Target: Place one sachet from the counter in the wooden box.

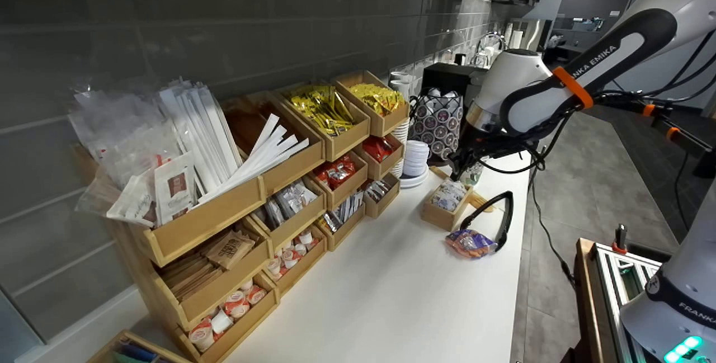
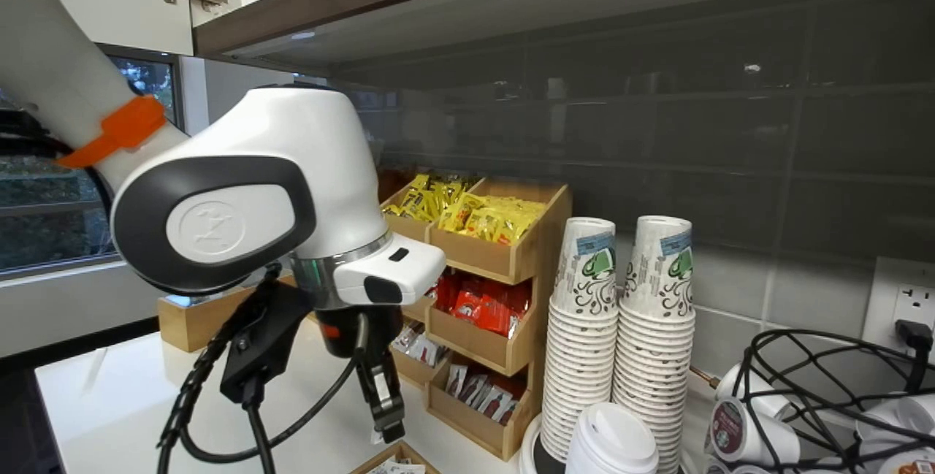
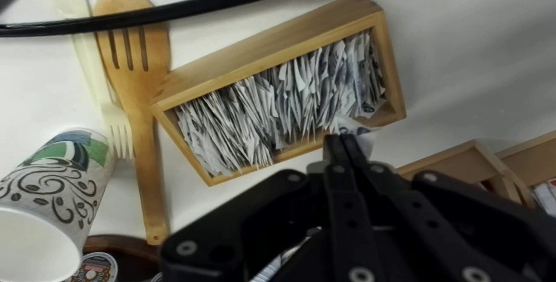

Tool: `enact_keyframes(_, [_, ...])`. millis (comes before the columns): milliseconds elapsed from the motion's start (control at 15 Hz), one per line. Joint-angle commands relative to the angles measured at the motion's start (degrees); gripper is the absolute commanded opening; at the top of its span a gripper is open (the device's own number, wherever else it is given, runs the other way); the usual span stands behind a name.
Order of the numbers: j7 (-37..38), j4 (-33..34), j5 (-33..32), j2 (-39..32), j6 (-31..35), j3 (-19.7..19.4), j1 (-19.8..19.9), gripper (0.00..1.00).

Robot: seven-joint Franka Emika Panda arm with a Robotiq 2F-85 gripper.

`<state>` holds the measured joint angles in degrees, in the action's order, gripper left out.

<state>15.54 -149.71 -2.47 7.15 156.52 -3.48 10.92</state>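
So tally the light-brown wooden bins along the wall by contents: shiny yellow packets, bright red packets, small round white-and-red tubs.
Light-brown wooden bins of shiny yellow packets: 2
Bins of bright red packets: 2
Bins of small round white-and-red tubs: 2
Total: 6 bins

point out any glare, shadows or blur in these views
In both exterior views, light reflects off the dark tile wall; in the wrist view, soft grey shadows lie over the white counter toward the picture's right, the jaws look dark and soft-edged, and print on the sachet at their tips is too soft to read; there the wooden slotted spoon shows clearer edges.
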Motion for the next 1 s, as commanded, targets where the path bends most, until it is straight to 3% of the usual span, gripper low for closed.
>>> enact_keyframes(0, [1.99, 1.94, -1.99, -1.46, -3.46, -0.88, 0.47, 0.01])
enact_keyframes(933, [-0.59, 6.76, 1.17, -10.14, -2.5, -2.8, -1.48, 0.01])
